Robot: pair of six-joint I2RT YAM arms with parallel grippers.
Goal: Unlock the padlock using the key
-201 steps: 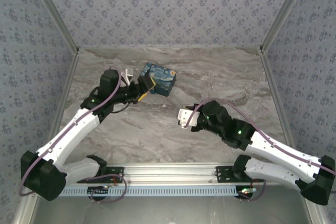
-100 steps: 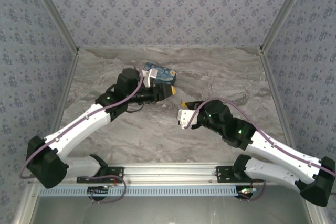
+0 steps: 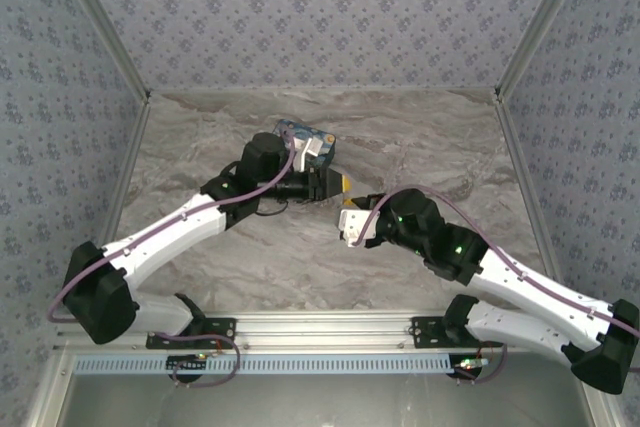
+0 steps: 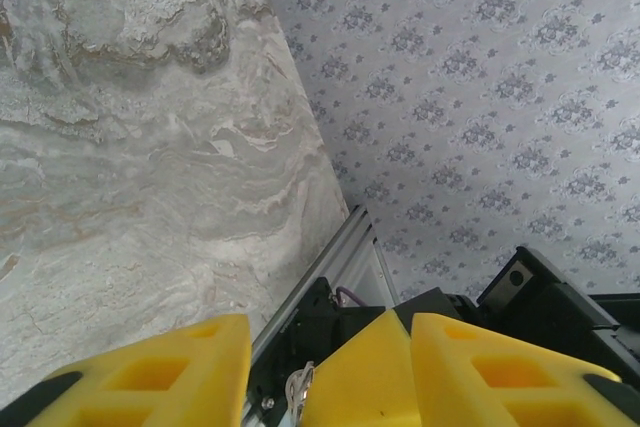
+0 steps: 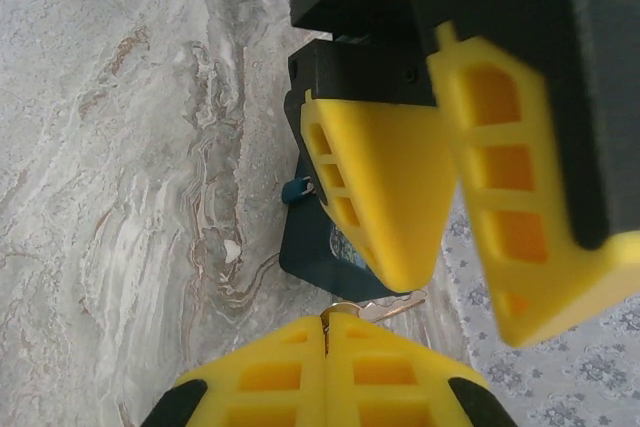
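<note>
Judging by the key (image 5: 372,309) pinched in the closed right gripper (image 5: 325,339) and the left gripper (image 5: 460,297) held wide and empty, the padlock (image 5: 295,190), beside the box (image 5: 312,249), is taken as not yet unlocked

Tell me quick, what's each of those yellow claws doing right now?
Left gripper: open, gripping nothing.
Right gripper: shut on the thin greyish metal key.
</note>
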